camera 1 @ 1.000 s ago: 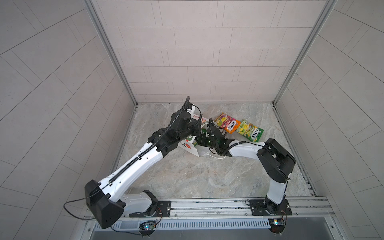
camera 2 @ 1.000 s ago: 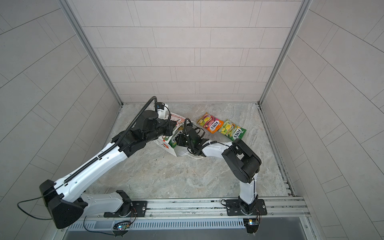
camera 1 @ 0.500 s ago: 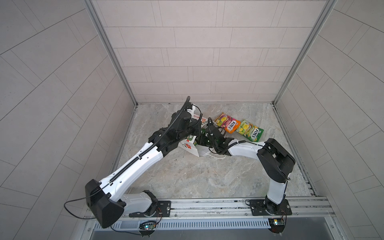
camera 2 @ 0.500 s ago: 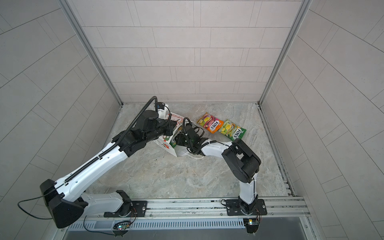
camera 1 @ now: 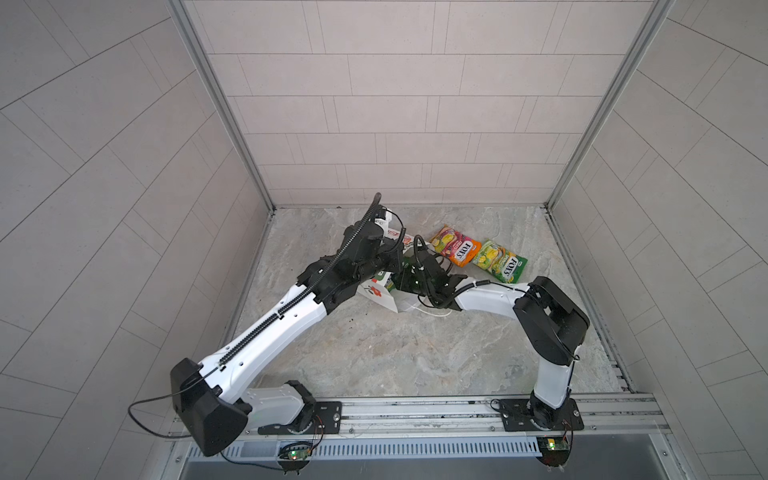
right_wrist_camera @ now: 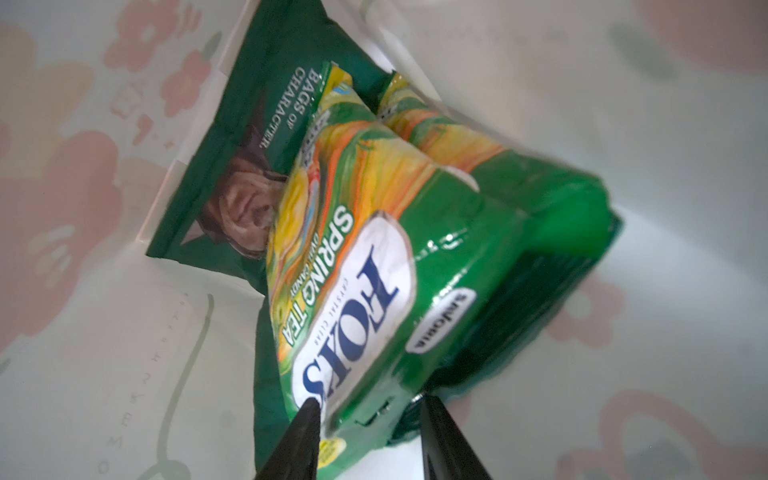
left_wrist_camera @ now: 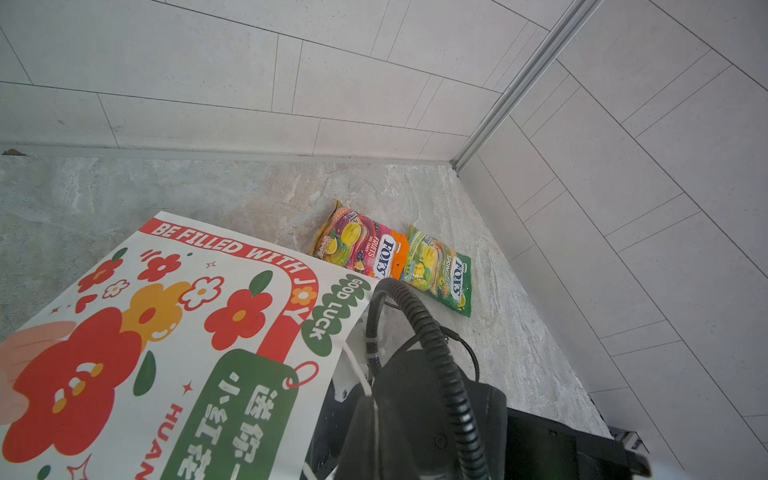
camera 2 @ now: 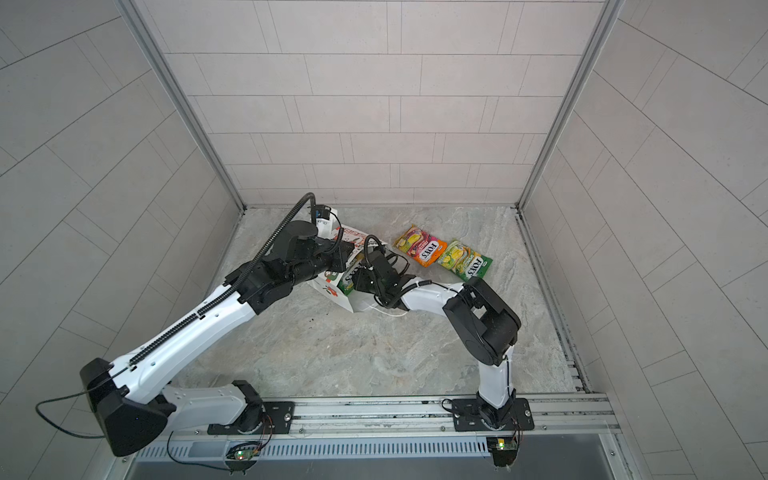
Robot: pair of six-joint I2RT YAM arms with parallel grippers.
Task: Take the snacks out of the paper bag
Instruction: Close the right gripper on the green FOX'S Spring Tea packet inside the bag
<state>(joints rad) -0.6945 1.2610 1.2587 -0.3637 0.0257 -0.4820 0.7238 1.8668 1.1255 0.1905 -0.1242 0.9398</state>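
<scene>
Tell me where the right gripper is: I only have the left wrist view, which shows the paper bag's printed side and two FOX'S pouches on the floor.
Observer: The right wrist view looks into the paper bag. The right gripper is inside it, jaws apart, with the end of a green FOX'S pouch between them. Whether they pinch it, I cannot tell.
Reviewer: Is anything else left in there?
Observer: Yes. A second green-yellow pouch shows just past the first one, and a dark green crisp bag with a face sits farther in, against the paper wall.
</scene>
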